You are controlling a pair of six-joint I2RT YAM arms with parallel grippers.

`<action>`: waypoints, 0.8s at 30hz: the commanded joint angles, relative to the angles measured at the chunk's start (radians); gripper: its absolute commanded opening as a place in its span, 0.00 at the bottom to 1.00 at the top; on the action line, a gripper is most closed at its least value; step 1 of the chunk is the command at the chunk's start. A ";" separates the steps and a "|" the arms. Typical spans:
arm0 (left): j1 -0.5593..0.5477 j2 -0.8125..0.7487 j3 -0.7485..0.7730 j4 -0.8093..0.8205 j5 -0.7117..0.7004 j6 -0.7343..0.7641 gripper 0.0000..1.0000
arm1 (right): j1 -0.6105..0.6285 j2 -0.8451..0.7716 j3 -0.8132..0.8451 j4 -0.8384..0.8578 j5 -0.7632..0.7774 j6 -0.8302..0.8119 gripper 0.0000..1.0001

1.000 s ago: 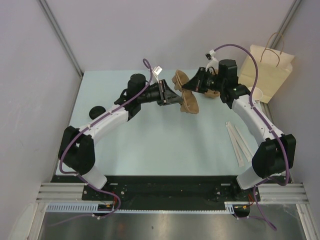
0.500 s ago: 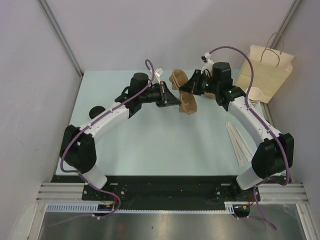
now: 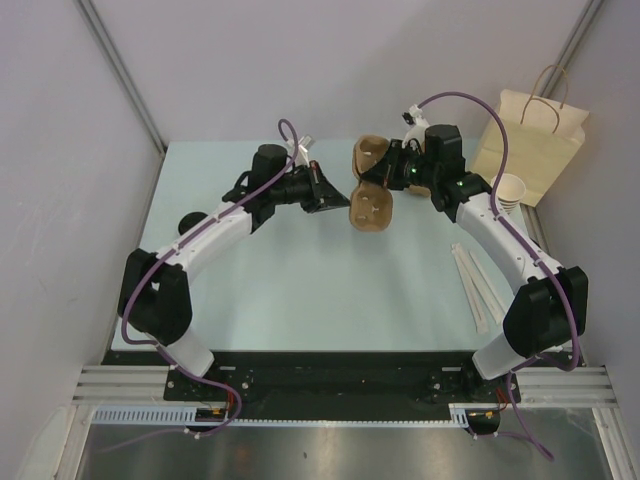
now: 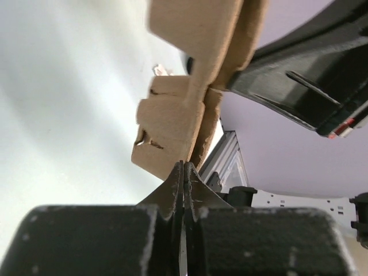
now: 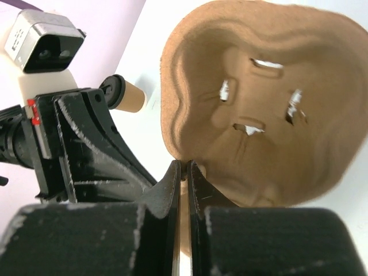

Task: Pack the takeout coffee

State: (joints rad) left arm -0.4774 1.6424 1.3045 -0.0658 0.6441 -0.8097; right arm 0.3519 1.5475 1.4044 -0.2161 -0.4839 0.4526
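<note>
From above: the right claw (image 3: 376, 181) is pinched shut on a brown tray (image 3: 370, 212) and holds it up off the table (image 3: 300, 290); the left claw (image 3: 338, 199) is shut tight too, with its tip right at the tray's left side. The cup (image 3: 512, 189) is not in the tray; it sits on the table off to the right of both claws, just beside the bag (image 3: 530, 140) and close to the outer side of the right arm. It looks to be standing straight with its white mouth up, so its long way runs up and down. The right claw is much nearer to it than the left claw; the left one is well apart, with the tray and the right arm in between. The right claw points away from the cup, so I think that arm would have to turn back to reach it. The straws (image 3: 478, 285) lie to the right too, nearer the arm bases.

Left wrist view: the two fingers are pressed together with no gap; the tray's bottom edge comes down to the tips; I cannot tell if a bit of it is nipped in there. No cup shows here.

Right wrist view: the fingers are almost closed, with the tray's thin rim nipped between them; the tray rises above the tips, hollow side to the camera; the left claw is just to its left. Another cup, brown with a black lid, shows here at the upper left.
</note>
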 commanded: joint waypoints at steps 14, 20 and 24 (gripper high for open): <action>0.031 -0.012 -0.034 0.093 0.009 0.030 0.00 | -0.005 -0.041 -0.004 -0.049 -0.024 -0.063 0.00; 0.037 -0.039 -0.062 0.100 0.009 0.029 0.36 | -0.005 -0.046 -0.015 -0.062 -0.022 -0.091 0.00; 0.054 -0.047 -0.073 0.028 0.000 0.073 0.53 | -0.011 -0.049 -0.016 -0.083 0.022 -0.155 0.00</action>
State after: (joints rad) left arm -0.4442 1.6421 1.2453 -0.0109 0.6392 -0.7910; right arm 0.3489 1.5455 1.3911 -0.2874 -0.5007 0.3710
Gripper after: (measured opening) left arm 0.459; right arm 0.057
